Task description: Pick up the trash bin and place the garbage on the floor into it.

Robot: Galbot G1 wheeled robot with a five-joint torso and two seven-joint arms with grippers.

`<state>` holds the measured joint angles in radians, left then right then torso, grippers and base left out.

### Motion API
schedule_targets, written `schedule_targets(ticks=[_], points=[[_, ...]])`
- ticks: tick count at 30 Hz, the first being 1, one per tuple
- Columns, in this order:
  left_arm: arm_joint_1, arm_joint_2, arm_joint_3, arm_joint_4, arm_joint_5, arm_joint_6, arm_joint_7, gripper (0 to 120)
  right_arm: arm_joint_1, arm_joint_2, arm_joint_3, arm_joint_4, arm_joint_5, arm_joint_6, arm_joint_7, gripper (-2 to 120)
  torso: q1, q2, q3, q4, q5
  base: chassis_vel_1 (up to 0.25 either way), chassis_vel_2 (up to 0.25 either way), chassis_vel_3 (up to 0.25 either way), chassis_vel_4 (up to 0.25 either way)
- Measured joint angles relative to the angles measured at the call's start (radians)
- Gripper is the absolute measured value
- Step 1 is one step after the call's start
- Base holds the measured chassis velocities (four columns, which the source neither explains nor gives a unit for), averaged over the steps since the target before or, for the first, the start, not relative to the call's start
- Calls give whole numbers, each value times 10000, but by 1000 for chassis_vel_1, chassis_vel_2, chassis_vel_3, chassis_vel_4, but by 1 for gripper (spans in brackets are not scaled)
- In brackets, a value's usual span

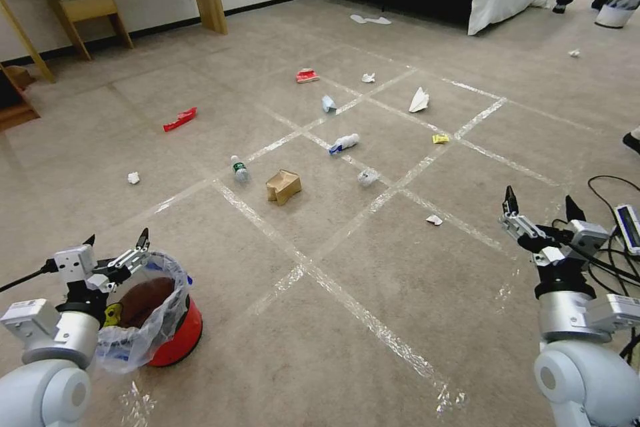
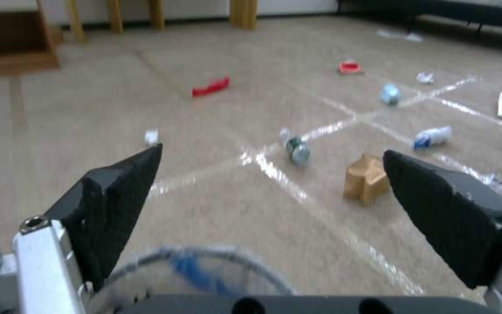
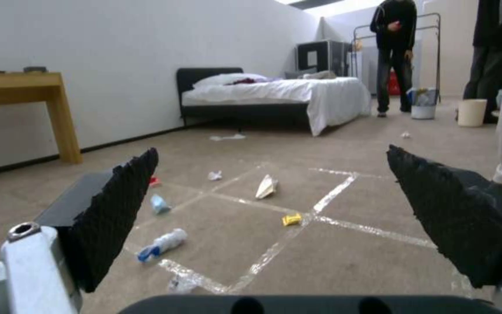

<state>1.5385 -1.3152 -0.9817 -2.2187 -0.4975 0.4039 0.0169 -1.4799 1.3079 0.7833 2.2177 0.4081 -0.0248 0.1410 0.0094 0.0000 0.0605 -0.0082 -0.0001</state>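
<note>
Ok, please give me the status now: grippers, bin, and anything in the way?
Left gripper open, above trash bin rim. Right gripper open, raised, empty. Garbage, including paper bag, scattered on floor. Nothing in the way.

Even, diffuse indoor lighting; faint shadows only. Glare on tape lines [image 1: 347, 300] crossing the floor [image 1: 400, 360]. Left wrist view motion-blurred throughout, trash bin [image 2: 205, 270] rim smeared. Head view sharp, bowed at edges. Right wrist view slightly soft.

no readable text, labels, or numbers
</note>
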Motion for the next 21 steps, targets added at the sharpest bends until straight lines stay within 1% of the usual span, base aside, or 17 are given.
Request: schedule_targets(ticks=[2,3,4,5,6,7,8,10,11,13,14,15,16,17,18,20,21], points=[[99,424,-117,41,-685,768,-463,100,77,-42,-55,-89,55,-44,28,100,0,0,0,0,-1,0,0,0,0],[99,424,-117,41,-685,768,-463,100,77,-42,-55,-89,55,-44,28,100,0,0,0,0,-1,0,0,0,0],[111,581,-171,76,-901,987,-594,100,86,-51,-65,-112,64,-45,29,100,0,1,0,1,0,0,0,0,0],[135,976,-288,168,-1515,1428,-902,100,111,-74,-88,-180,89,-45,32,100,0,0,0,1,-2,0,0,0,0],[135,976,-288,168,-1515,1428,-902,100,111,-74,-88,-180,89,-45,32,100,0,0,0,1,-2,0,0,0,0],[142,1563,-496,332,-2619,2026,-1478,100,151,-96,-95,-273,129,-32,33,100,0,0,0,0,0,0,0,0,0],[142,1563,-496,332,-2619,2026,-1478,100,151,-96,-95,-273,129,-32,33,100,0,0,0,0,0,0,0,0,0],[121,2134,-716,647,-3762,2548,-2040,100,214,-110,-96,-383,151,5,36,100,0,0,0,0,0,0,0,0,0],[121,2134,-716,647,-3762,2548,-2040,100,214,-110,-96,-383,151,5,36,100,0,0,0,0,0,0,0,0,0],[95,2325,-780,827,-4150,2699,-2238,100,233,-111,-97,-410,155,12,36,100,0,0,0,0,0,0,0,0,0],[-14,2816,-857,1375,-5333,3105,-2707,100,285,-111,-123,-497,160,36,39,100,1,0,0,1,-2,0,0,0,0],[-378,3522,-692,2404,-7106,3385,-3122,100,342,-68,-168,-614,154,43,52,100,0,0,0,0,-1,0,0,0,0],[-378,3522,-692,2404,-7106,3385,-3122,100,342,-68,-168,-614,154,43,52,100,0,0,0,0,-1,0,0,0,0],[-507,3729,-568,2766,-7277,3392,-3061,100,350,-55,-170,-653,146,44,56,100,0,0,0,-1,-4,0,0,0,0],[-507,3729,-568,2766,-7277,3392,-3061,100,350,-55,-170,-653,146,44,56,100,0,0,0,-1,-4,0,0,0,0],[-778,4186,-278,3692,-7430,3393,-2684,100,346,-35,-159,-741,125,53,63,100,0,0,0,-1,-2,0,0,0,0],[-778,4186,-278,3692,-7430,3393,-2684,100,346,-35,-159,-741,125,53,63,100,0,0,0,-1,-2,0,0,0,0]])
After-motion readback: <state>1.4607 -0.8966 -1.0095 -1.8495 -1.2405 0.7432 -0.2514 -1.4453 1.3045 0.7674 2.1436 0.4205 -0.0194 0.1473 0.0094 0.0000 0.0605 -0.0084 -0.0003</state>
